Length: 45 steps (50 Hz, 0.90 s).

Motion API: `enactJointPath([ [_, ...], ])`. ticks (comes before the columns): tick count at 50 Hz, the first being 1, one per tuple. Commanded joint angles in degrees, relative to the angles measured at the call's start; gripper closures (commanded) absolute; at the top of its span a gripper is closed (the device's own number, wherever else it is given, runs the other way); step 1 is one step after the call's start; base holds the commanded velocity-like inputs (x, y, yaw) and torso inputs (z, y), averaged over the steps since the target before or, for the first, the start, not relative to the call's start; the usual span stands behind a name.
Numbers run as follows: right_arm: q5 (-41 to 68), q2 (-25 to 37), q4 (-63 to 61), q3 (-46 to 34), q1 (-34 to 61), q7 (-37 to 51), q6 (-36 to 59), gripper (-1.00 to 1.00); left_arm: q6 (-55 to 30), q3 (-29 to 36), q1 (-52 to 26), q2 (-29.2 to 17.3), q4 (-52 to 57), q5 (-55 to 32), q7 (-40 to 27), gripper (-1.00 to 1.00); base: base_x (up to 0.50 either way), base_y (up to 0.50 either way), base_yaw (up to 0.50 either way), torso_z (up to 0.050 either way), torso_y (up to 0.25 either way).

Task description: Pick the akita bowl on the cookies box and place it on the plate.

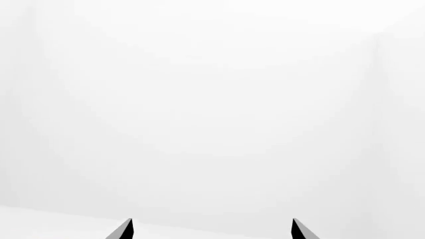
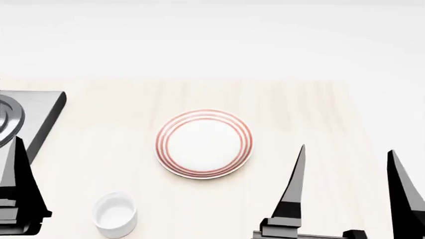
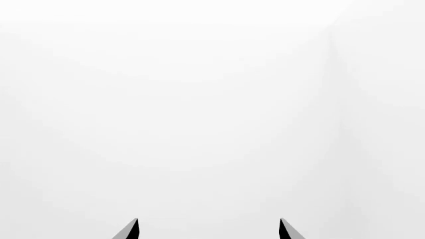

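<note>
Plate, the only task thing in sight, is seen in the head view lying flat near the middle of the pale wooden table, round, shallow and white with thin red rings around its rim; bowl and box are shown in no view. A plain white cup stands nearer the robot and to the plate's left, well apart from it, and a grey stove corner is seen at the table's left edge. The right gripper is held to the plate's right with its jaws wide apart and nothing between them, and the left gripper is likewise shown spread and bare in its wrist view.
</note>
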Motion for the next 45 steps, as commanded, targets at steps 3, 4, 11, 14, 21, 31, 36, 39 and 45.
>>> enactJointPath([
  [3, -0.16, 0.19, 0.11, -0.09, -0.07, 0.34, -0.8, -1.0, 1.14, -0.28, 0.08, -0.39, 0.22, -1.73, 0.72, -1.0, 0.0, 0.0, 0.0, 0.05, 0.0],
  [4, -0.23, 0.17, 0.35, -0.12, -0.17, 0.28, -1.13, -1.0, 1.03, -0.32, 0.03, -0.4, 0.26, -1.86, 0.63, -1.0, 0.0, 0.0, 0.0, 0.05, 0.0],
  [11, 0.02, 0.56, -0.5, -0.17, 0.21, 0.63, -0.03, -1.0, 0.84, -0.29, -0.04, -0.56, 0.32, -2.27, 0.4, -1.0, 0.0, 0.0, 0.0, 0.05, 0.0],
  [14, -0.32, 0.45, 0.34, -0.37, -0.21, 0.43, -1.25, -1.0, 0.77, -0.27, -0.01, -0.67, 0.35, -2.53, 0.4, -1.0, 0.0, 0.0, 0.0, 0.05, 0.0],
  [21, 0.06, 0.86, -0.33, -0.4, 0.41, 0.75, 0.09, -1.0, 0.46, -0.16, -0.17, -0.96, 0.26, -3.17, 0.45, -1.0, 0.0, 0.0, 0.0, 0.05, 0.0],
  [31, -0.02, 1.09, -0.12, -0.57, 0.06, 0.87, -0.24, -1.0, 0.04, 0.02, 0.0, -1.41, 0.24, -3.73, 0.44, -1.0, 0.0, 0.0, 0.0, 0.05, 0.0],
  [36, 0.34, 1.25, 0.21, -0.46, 0.04, 0.84, -0.29, -1.0, -0.66, 0.63, -0.46, -1.16, -0.56, -1.23, -1.21, -1.0, 0.0, 0.0, 0.0, 0.05, 0.0],
  [39, 0.76, 1.58, -0.77, -0.1, 0.59, 1.31, 1.12, -1.0, -0.82, 0.7, -0.6, -1.14, -0.62, -0.75, -1.69, -1.0, 0.0, 0.0, 0.0, 0.017, 0.0],
  [45, 0.23, 1.52, 0.23, -0.25, 0.12, 1.25, -0.19, -1.0, -0.67, -0.39, -0.7, -1.53, -0.92, -4.44, -0.47, -1.0, 0.0, 0.0, 0.0, 0.0, 0.0],
])
